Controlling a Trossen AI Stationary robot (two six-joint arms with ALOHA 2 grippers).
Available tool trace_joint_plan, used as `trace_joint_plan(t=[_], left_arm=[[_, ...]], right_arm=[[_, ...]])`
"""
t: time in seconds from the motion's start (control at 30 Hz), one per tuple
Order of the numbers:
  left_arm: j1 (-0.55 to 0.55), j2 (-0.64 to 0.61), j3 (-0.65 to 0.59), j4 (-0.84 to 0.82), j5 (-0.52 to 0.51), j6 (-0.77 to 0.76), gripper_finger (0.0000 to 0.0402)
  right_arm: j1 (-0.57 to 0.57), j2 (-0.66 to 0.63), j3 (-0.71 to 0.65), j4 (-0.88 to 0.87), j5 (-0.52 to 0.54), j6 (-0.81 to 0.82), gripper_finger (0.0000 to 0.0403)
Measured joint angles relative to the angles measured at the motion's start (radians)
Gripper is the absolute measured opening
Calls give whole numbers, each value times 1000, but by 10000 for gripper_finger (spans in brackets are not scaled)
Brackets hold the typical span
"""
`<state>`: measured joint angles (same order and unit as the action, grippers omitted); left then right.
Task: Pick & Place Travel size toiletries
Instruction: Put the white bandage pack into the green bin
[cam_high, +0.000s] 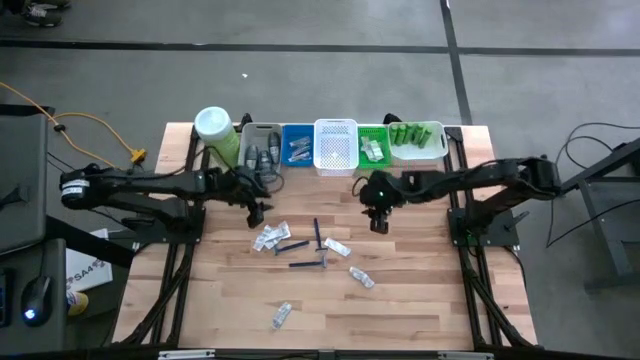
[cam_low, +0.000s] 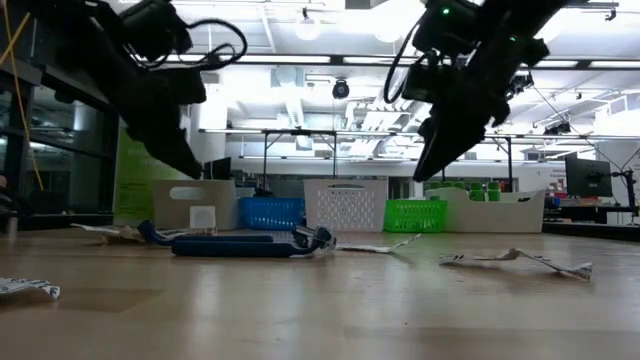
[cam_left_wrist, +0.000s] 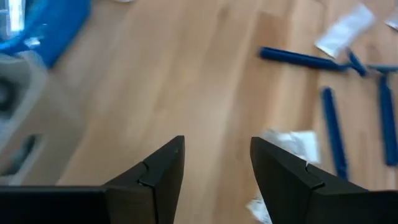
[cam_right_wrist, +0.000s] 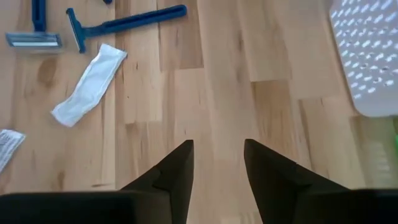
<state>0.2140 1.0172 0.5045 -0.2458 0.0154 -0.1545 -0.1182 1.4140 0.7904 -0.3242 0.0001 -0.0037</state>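
On the left, the left gripper hangs over the wooden table, just in front of the grey bin – jaws apart, nothing between them. Behind it in the far left corner stands a pale green jar with a white lid.

The toiletries are scattered mid-table: a crinkly sachet closest to the left gripper, then a few blue razors lying flat, another white sachet, one more a bit nearer the front, and a lone one by the front edge.

Along the back edge runs the row of bins – grey, blue bin, white basket, green basket, then a white tray holding green bottles.

The right gripper hovers over bare wood in front of the green basket, jaws parted and empty.
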Motion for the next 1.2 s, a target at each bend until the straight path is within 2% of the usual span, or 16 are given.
trace_joint_plan(t=[0.3, 0.43, 0.57, 0.83, 1.2], left_arm=[[-224, 2, 0, 5, -84, -65, 184], [-276, 2, 0, 10, -93, -136, 184], [-302, 2, 0, 11, -165, -181, 184], [-300, 28, 0, 11, -184, -229, 184], [-300, 170, 0, 50, -155, -237, 184]], right_arm=[[98, 0, -203, 465, 170, 57, 122], [123, 0, -296, 644, 240, 79, 116], [142, 0, -358, 752, 274, 79, 110], [140, 0, -383, 778, 287, 79, 104], [141, 0, -383, 784, 286, 123, 104]])
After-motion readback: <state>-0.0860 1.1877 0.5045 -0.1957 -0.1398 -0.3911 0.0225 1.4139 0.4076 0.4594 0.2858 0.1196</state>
